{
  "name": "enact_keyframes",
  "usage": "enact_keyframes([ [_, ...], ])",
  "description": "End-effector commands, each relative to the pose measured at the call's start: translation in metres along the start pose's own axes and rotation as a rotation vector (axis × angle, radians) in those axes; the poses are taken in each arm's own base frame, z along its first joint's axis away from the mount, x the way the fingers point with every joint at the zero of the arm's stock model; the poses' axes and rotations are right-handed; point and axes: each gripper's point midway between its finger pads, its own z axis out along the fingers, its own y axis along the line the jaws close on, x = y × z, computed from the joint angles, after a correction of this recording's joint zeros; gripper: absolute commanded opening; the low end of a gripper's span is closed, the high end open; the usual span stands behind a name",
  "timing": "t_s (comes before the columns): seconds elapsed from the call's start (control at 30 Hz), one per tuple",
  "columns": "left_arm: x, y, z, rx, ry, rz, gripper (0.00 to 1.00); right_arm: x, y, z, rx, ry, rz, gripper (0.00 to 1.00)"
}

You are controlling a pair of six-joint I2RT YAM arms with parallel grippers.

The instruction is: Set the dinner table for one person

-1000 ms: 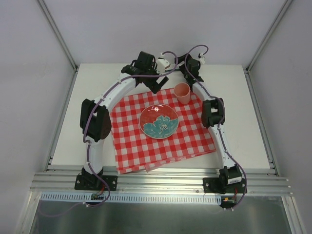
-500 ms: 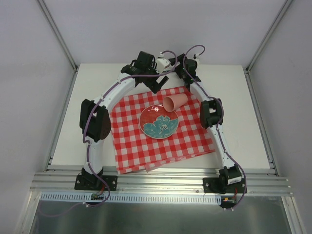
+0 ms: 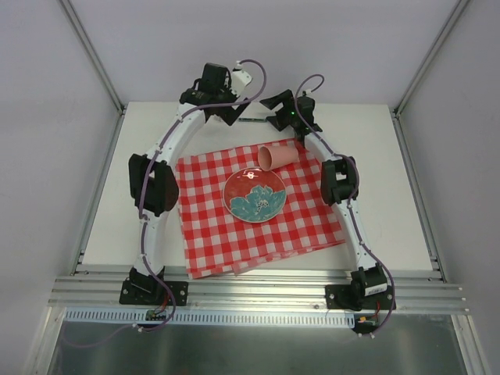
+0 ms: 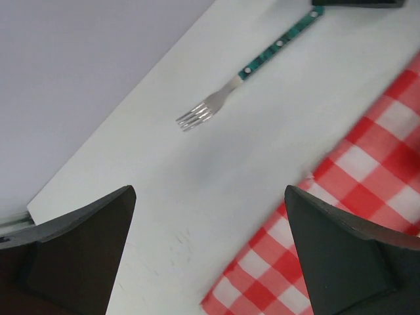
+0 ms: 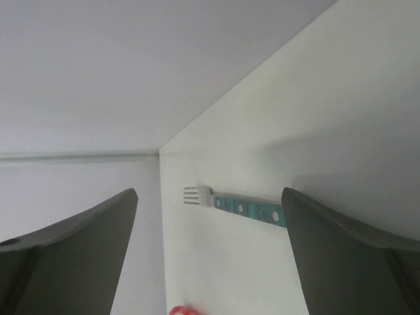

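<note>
The dinner table (image 3: 406, 195) is an off-white top with a red-and-white checked cloth (image 3: 234, 226) spread on its middle. A red plate with a teal flower (image 3: 255, 195) lies on the cloth. Behind it a pink cup (image 3: 278, 155) lies on its side, mouth to the left. A fork with a teal handle (image 4: 262, 58) (image 5: 239, 205) rests on bare tabletop near the back edge. My left gripper (image 3: 228, 116) (image 4: 210, 191) hangs open just left of the fork, over bare tabletop. My right gripper (image 3: 271, 114) (image 5: 209, 193) is open, empty, and faces the fork from the right.
Grey walls close the table in at the back (image 3: 258, 47) and on both sides. An aluminium rail (image 3: 258, 293) runs along the near edge by the arm bases. The cloth's back edge (image 4: 367, 164) runs close to the fork.
The pink cup has tipped from upright onto its side on the cloth. My left gripper has drawn back and to the left. My right gripper has shifted away from the cup, toward the fork.
</note>
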Motion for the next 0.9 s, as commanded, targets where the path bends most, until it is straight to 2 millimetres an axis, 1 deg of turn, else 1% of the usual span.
enact_keyframes([
  [0.0, 0.008, 0.029, 0.012, -0.086, 0.030, 0.025, 0.99, 0.045, -0.024, -0.012, 0.099, 0.187, 0.095, 0.97],
  [0.03, 0.007, 0.036, 0.013, -0.099, 0.025, 0.021, 0.99, 0.047, -0.025, -0.014, 0.102, 0.204, 0.105, 0.97],
  [0.07, 0.014, 0.038, 0.020, -0.099, 0.038, 0.018, 0.99, 0.054, -0.027, -0.018, 0.115, 0.246, 0.127, 0.97],
  [0.1, 0.016, 0.041, 0.023, -0.100, 0.034, 0.015, 0.99, 0.053, -0.019, -0.022, 0.105, 0.263, 0.130, 0.97],
  [0.13, 0.020, 0.042, 0.027, -0.100, 0.039, 0.014, 0.99, 0.055, -0.019, -0.025, 0.106, 0.282, 0.138, 0.97],
  [0.17, 0.028, 0.044, 0.035, -0.098, 0.051, 0.010, 0.99, 0.058, -0.013, -0.030, 0.091, 0.315, 0.139, 0.97],
  [0.2, 0.031, 0.045, 0.041, -0.100, 0.052, 0.009, 0.99, 0.053, -0.002, -0.034, 0.077, 0.318, 0.131, 0.97],
  [0.23, 0.036, 0.046, 0.052, -0.107, 0.051, 0.009, 0.99, 0.047, 0.000, -0.038, 0.072, 0.314, 0.122, 0.97],
  [0.27, 0.038, 0.047, 0.058, -0.108, 0.052, 0.037, 0.99, 0.040, 0.003, -0.039, 0.063, 0.298, 0.093, 0.97],
  [0.3, 0.036, 0.050, 0.063, -0.116, 0.042, 0.059, 0.99, 0.023, 0.018, -0.045, 0.040, 0.264, 0.062, 0.97],
  [0.33, 0.042, 0.048, 0.078, -0.110, 0.043, 0.081, 0.99, 0.014, 0.023, -0.046, 0.027, 0.243, 0.035, 0.97],
  [0.37, 0.043, 0.048, 0.084, -0.104, 0.039, 0.107, 0.99, 0.005, 0.026, -0.048, 0.018, 0.216, 0.003, 0.97],
  [0.4, 0.033, 0.050, 0.087, -0.100, 0.009, 0.123, 0.99, -0.001, 0.023, -0.052, 0.020, 0.203, -0.039, 0.97],
  [0.43, 0.042, 0.044, 0.101, -0.082, 0.017, 0.128, 0.99, -0.014, 0.034, -0.060, 0.011, 0.181, -0.058, 0.97],
  [0.47, 0.041, 0.044, 0.107, -0.078, 0.002, 0.127, 0.99, -0.017, 0.037, -0.065, 0.009, 0.179, -0.072, 0.97],
  [0.5, 0.039, 0.048, 0.111, -0.090, -0.012, 0.118, 0.99, -0.016, 0.022, -0.072, 0.040, 0.188, -0.078, 0.97],
  [0.53, 0.044, 0.042, 0.122, -0.070, -0.024, 0.105, 0.99, -0.023, 0.046, -0.082, 0.006, 0.175, -0.113, 0.97],
  [0.57, 0.044, 0.043, 0.128, -0.082, -0.041, 0.076, 0.99, -0.024, 0.047, -0.089, 0.011, 0.175, -0.121, 0.97],
  [0.6, 0.036, 0.047, 0.134, -0.108, -0.088, 0.062, 0.99, -0.026, 0.046, -0.097, 0.023, 0.173, -0.125, 0.97],
  [0.63, 0.037, 0.050, 0.140, -0.125, -0.111, 0.045, 0.99, -0.027, 0.036, -0.107, 0.046, 0.175, -0.143, 0.97],
  [0.67, 0.039, 0.051, 0.148, -0.138, -0.138, 0.005, 0.99, -0.032, 0.060, -0.119, 0.007, 0.165, -0.192, 0.97],
  [0.7, 0.024, 0.059, 0.151, -0.167, -0.215, -0.005, 0.99, -0.037, 0.067, -0.129, 0.002, 0.160, -0.225, 0.97],
  [0.73, 0.019, 0.061, 0.154, -0.164, -0.247, -0.010, 0.99, -0.035, 0.065, -0.136, 0.019, 0.169, -0.231, 0.97],
  [0.77, 0.025, 0.057, 0.165, -0.142, -0.259, -0.017, 0.99, -0.033, 0.067, -0.144, 0.021, 0.192, -0.256, 0.97],
  [0.8, 0.005, 0.068, 0.162, -0.177, -0.338, -0.009, 0.99, -0.040, 0.088, -0.157, -0.006, 0.180, -0.291, 0.97],
  [0.83, 0.002, 0.069, 0.166, -0.186, -0.365, -0.007, 0.99, -0.039, 0.091, -0.164, -0.005, 0.184, -0.309, 0.97],
  [0.87, 0.003, 0.067, 0.173, -0.188, -0.389, -0.002, 0.98, -0.037, 0.086, -0.172, 0.018, 0.192, -0.330, 0.97],
])
